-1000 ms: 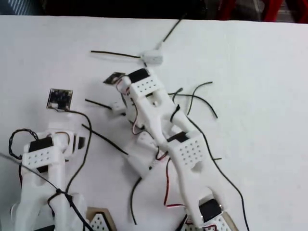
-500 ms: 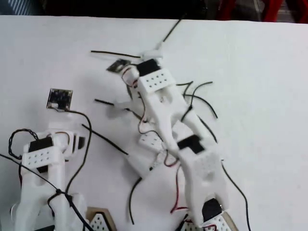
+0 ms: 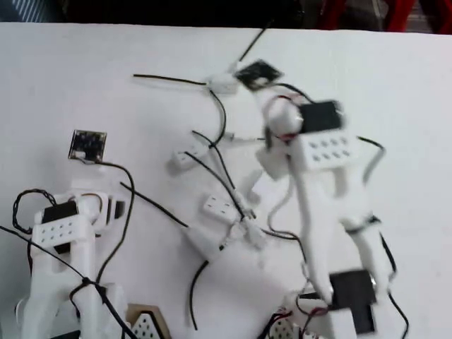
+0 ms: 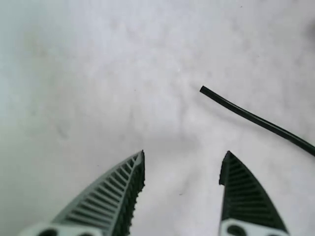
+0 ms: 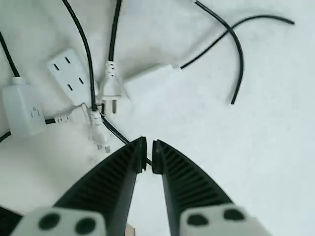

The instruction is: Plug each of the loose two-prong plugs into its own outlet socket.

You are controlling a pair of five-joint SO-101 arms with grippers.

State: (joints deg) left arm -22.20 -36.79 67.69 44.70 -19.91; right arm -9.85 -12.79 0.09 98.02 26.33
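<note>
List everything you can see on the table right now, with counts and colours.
socket strips: two, white, mid-table.
socket block: one, white, beside one strip, cable attached.
two-prong plugs: three, white, loose, lying next to one strip.
cable-end pieces: at least two, white, beyond the strips; type unclear.
cables: several, black, strewn across the middle.
table: one, white.
left claw: one, grey, open, over bare table near a cable end.
right claw: one, black, shut, close to the plugs.

White table [image 3: 409, 78], loose black cords [image 3: 169, 78], white outlet sockets [image 3: 219, 207], two-prong plugs [image 5: 111, 91] scattered mid-table.
</note>
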